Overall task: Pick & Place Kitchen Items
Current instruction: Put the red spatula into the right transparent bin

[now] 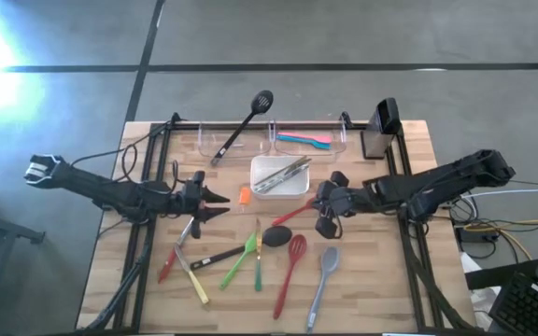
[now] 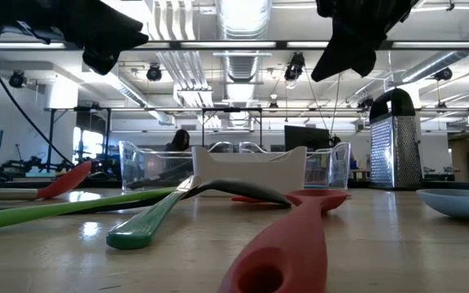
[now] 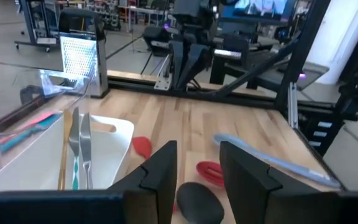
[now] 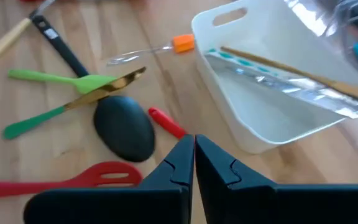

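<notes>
- We see the left gripper [image 1: 220,203] at the centre left of the high view, hovering above the worktop [image 1: 381,280]; its fingers [image 3: 157,171] stand partly apart with nothing between them.
- We see the right gripper [image 1: 321,213] right of centre in the same view, just beside the white square dish [image 1: 302,187]; its fingers [image 4: 176,165] are clenched together on nothing.
- Most of the kitchen items lie loose in the lower middle of the high view: a black spoon [image 1: 276,236], a red slotted spatula [image 1: 290,263], a grey spoon [image 1: 323,275], two green utensils [image 1: 243,260] and a yellow-handled utensil [image 1: 194,280].
- A red utensil [image 1: 293,214] lies between the dish and the black spoon, close under the right gripper.
- A small orange-tipped tool [image 1: 245,196] lies just left of the dish.
- Table knives [image 1: 286,173] rest inside the dish.
- Two clear bins [image 1: 250,138] sit along the upper edge of the worktop; a black slotted spoon [image 1: 246,123] leans over the left one, and pink and blue utensils [image 1: 304,140] lie in the right one.
- A box grater [image 1: 381,126] stands at the upper right of the worktop.
</notes>
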Robot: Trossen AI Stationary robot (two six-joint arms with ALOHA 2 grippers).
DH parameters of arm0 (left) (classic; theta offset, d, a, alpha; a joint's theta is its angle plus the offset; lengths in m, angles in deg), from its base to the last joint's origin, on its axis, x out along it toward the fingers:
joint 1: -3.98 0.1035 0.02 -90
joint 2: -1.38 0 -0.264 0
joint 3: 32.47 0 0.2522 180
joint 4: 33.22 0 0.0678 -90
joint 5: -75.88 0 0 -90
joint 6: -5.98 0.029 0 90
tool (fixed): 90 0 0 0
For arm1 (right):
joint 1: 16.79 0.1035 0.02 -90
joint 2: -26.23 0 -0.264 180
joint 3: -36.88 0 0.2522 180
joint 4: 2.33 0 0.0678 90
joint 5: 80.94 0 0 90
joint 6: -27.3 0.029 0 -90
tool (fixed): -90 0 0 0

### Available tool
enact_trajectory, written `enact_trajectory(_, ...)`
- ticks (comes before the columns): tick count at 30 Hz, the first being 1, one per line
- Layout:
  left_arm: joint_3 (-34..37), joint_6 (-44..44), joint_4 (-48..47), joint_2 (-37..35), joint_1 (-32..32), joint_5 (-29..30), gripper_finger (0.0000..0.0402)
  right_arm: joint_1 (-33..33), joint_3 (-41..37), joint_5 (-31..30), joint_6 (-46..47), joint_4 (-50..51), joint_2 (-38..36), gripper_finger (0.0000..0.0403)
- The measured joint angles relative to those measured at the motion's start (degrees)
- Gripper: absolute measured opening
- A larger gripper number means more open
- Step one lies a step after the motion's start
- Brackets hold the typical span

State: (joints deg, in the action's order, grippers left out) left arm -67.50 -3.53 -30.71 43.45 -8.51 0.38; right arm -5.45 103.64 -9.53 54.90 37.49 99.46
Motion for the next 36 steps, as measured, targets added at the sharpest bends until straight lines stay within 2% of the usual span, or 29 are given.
enact_trajectory(4,0.0,0.8,0.1,-0.1,0.0,0.0,0.0124,-0.1,0.9,1.0,1.6,0.8,0.0,0.0037)
enact_trajectory(13,-0.1,0.8,0.0,-0.1,0.0,0.0,0.0124,-2.0,1.2,-1.5,0.9,2.8,-0.1,0.0127)
enact_trajectory(19,-0.1,0.7,-1.2,-0.1,0.0,-1.2,0.0124,-2.2,1.3,-1.0,0.8,1.4,-0.1,0.017)
enact_trajectory(23,-0.1,-1.4,-2.9,0.2,-0.1,-4.8,0.0124,-0.6,2.1,0.6,-0.8,0.3,-0.1,0.0182)
enact_trajectory(30,0.0,-4.5,-4.5,1.1,-0.4,-5.0,0.0124,3.3,3.5,0.2,-5.4,-5.1,0.1,0.0181)
enact_trajectory(36,0.0,-6.1,-4.4,1.2,-0.4,-3.9,0.0124,2.6,4.8,-3.4,-2.2,4.1,0.1,0.0172)
